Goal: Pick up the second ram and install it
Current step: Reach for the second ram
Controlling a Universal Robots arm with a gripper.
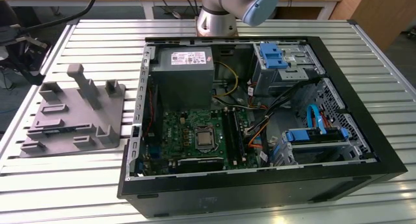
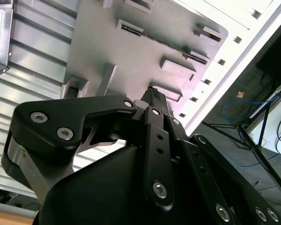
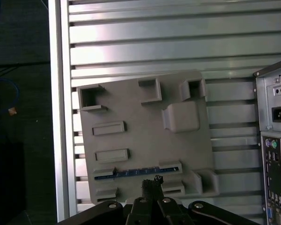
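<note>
slatted bench [image 3: 154, 47], grey holder [image 3: 140, 136] by its edge — my gripper [image 3: 152, 181] hangs clenched, empty, over the second ram [image 3: 136, 172]; i'd open and square to it.

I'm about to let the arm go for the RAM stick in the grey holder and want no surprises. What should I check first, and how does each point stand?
1. The second ram lies in its groove on the grey holder block: ok.
2. Gripper lined up with the strip: ok, though slightly off its middle in the first wrist view.
3. Jaws open for a grasp: not ok, they look shut.
4. Gap between gripper and ram: cannot tell.
5. Computer case open, memory slots exposed: ok.
6. A slot free: cannot tell.
</note>
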